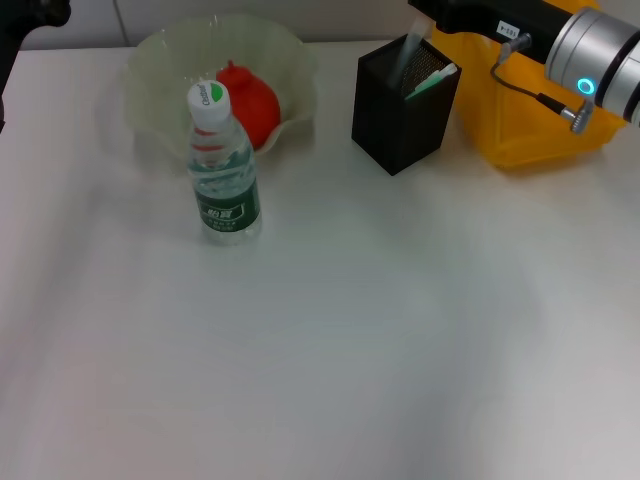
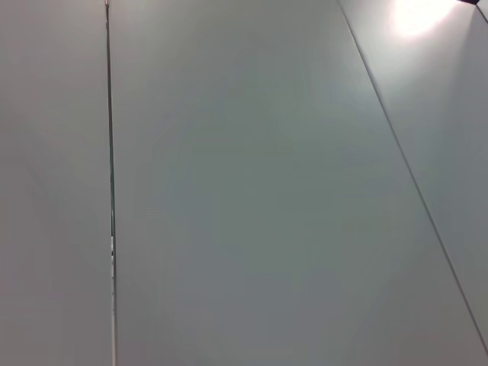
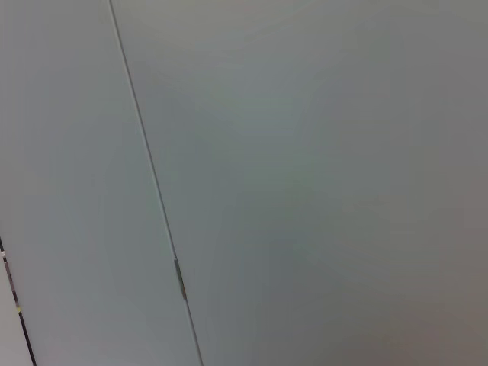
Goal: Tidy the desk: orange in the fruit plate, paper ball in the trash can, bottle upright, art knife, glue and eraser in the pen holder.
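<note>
Two arms frame a counter (image 1: 330,350) that looks all but tidied, both drawn up and away from the work. At far left, a dark piece of the left arm (image 1: 25,20) sits in the upper corner, its pincer out of sight; its wrist camera faces only a blank panelled wall, so whether that pincer is spread or pressed together cannot be told. Next comes the fruit plate (image 1: 160,60), a pale-green wavy bowl near the back edge, with the orange (image 1: 255,105) resting inside it, where the task wants it. Just in front of the bowl, the bottle (image 1: 222,170) stands upright on its base, white cap up, partly overlapping the orange from this angle. Toward the right, the pen holder (image 1: 395,125) sits just beside the trash can (image 1: 520,130); a pale stick and a green-and-white item poke above its mesh rim, though which tools they are is too small to tell, and the eraser is not visible. The paper ball is nowhere on show and is presumably inside the yellow bin, whose contents are hidden. At far right, the right arm (image 1: 590,55) reaches across above the bin; its pincer is also unseen and its state cannot be told.
</note>
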{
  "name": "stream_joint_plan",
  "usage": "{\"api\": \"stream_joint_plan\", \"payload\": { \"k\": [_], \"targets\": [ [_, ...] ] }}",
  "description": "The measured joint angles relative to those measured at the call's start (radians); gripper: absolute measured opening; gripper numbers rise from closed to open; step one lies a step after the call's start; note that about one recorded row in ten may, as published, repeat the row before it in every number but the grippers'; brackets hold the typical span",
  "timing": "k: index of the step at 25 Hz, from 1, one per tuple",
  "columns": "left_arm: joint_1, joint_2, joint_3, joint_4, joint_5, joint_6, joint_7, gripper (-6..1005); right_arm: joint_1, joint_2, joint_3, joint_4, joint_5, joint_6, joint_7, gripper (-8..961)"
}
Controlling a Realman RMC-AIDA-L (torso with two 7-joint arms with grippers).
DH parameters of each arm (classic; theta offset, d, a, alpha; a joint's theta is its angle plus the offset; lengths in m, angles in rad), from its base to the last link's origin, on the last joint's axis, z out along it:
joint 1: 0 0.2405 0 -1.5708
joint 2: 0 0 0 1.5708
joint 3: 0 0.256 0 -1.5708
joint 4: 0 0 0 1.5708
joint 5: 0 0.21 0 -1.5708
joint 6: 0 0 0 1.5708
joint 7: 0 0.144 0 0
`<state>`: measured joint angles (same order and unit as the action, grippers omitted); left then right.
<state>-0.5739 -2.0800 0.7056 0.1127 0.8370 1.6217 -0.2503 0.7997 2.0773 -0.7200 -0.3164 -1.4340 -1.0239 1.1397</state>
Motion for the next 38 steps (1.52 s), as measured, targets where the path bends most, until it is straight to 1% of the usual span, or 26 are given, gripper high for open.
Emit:
{"api": "stream_joint_plan", "payload": {
  "k": [3,5,6,9,10,11,12,13,14,15,16,17,20,21,22,23,24,25,26,27,28,31,33,35,36,38],
  "targets": [
    [-0.003,0.0,0.006,0.001,0.001,0.003,-0.002,672,-0.01,0.001,0.0,-0.001,0.001,-0.012,0.0,295],
    [-0.003,0.0,0.006,0.001,0.001,0.003,-0.002,674,-0.021,0.001,0.001,-0.004,0.002,-0.036,0.0,409],
    [-0.005,0.0,0.012,0.001,0.001,0.005,-0.005,675,-0.049,0.002,0.001,-0.014,0.016,-0.092,0.0,466],
    [-0.005,0.0,0.012,0.001,0.001,0.005,-0.005,678,-0.091,0.002,0.001,-0.032,0.049,-0.167,-0.001,477],
    [-0.018,0.0,0.049,0.0,0.001,0.007,-0.023,679,-0.116,0.002,0.002,-0.042,0.072,-0.208,-0.002,481],
    [-0.03,0.0,0.086,0.008,0.001,0.0,-0.062,680,-0.179,0.001,0.002,-0.061,0.135,-0.296,-0.004,484],
    [-0.03,0.0,0.086,0.008,0.001,0.0,-0.062,681,-0.179,0.001,0.002,-0.061,0.135,-0.296,-0.004,488],
    [-0.039,0.001,0.126,0.029,0.001,-0.024,-0.125,681,-0.251,-0.003,0.002,-0.071,0.199,-0.4,-0.003,492],
    [-0.04,0.002,0.154,0.051,0.001,-0.046,-0.176,682,-0.251,-0.003,0.002,-0.071,0.199,-0.4,-0.003,495],
    [-0.041,0.003,0.186,0.076,0.001,-0.075,-0.231,683,-0.28,-0.007,0.002,-0.074,0.215,-0.442,0.002,499],
    [-0.041,0.007,0.28,0.155,0.001,-0.15,-0.378,684,-0.33,-0.017,0.002,-0.09,0.224,-0.519,0.024,503],
    [-0.041,0.007,0.28,0.155,0.001,-0.15,-0.378,685,-0.33,-0.017,0.002,-0.09,0.224,-0.519,0.024,506],
    [-0.039,0.011,0.395,0.238,0.006,-0.231,-0.519,688,-0.393,-0.038,-0.002,-0.13,0.213,-0.599,0.087,517],
    [-0.036,0.017,0.46,0.309,0.037,-0.275,-0.633,689,-0.435,-0.061,-0.006,-0.157,0.203,-0.642,0.156,521],
    [-0.036,0.017,0.46,0.309,0.037,-0.275,-0.633,689,-0.435,-0.061,-0.006,-0.157,0.203,-0.642,0.156,525],
    [-0.034,0.019,0.472,0.345,0.071,-0.297,-0.696,690,-0.464,-0.085,-0.007,-0.183,0.173,-0.683,0.221,528],
    [-0.033,0.021,0.476,0.375,0.103,-0.315,-0.749,691,-0.464,-0.085,-0.007,-0.183,0.173,-0.683,0.221,532],
    [-0.032,0.025,0.474,0.408,0.168,-0.344,-0.843,692,-0.472,-0.097,-0.007,-0.195,0.142,-0.704,0.249,536],
    [-0.033,0.027,0.471,0.428,0.231,-0.359,-0.923,693,-0.47,-0.118,-0.007,-0.214,0.057,-0.733,0.298,539],
    [-0.033,0.027,0.471,0.428,0.231,-0.359,-0.923,706,-0.463,-0.127,-0.007,-0.22,0.006,-0.745,0.318,543],
    [-0.034,0.028,0.471,0.439,0.273,-0.358,-0.969,718,-0.463,-0.127,-0.007,-0.22,0.006,-0.745,0.318,576],
    [-0.039,0.036,0.474,0.464,0.395,-0.311,-1.085,756,-0.421,-0.139,-0.003,-0.222,-0.163,-0.757,0.34,676],
    [-0.041,0.039,0.474,0.469,0.422,-0.295,-1.114,781,-0.412,-0.139,-0.002,-0.224,-0.191,-0.758,0.34,743],
    [-0.045,0.048,0.47,0.471,0.491,-0.216,-1.176,806,-0.4,-0.14,-0.001,-0.23,-0.223,-0.76,0.335,744],
    [-0.045,0.048,0.47,0.471,0.491,-0.216,-1.176,819,-0.393,-0.142,-0.002,-0.236,-0.233,-0.764,0.325,744],
    [-0.031,0.049,0.469,0.464,0.502,-0.109,-1.163,844,-0.391,-0.143,-0.002,-0.239,-0.234,-0.769,0.32,744]
  ]
}}
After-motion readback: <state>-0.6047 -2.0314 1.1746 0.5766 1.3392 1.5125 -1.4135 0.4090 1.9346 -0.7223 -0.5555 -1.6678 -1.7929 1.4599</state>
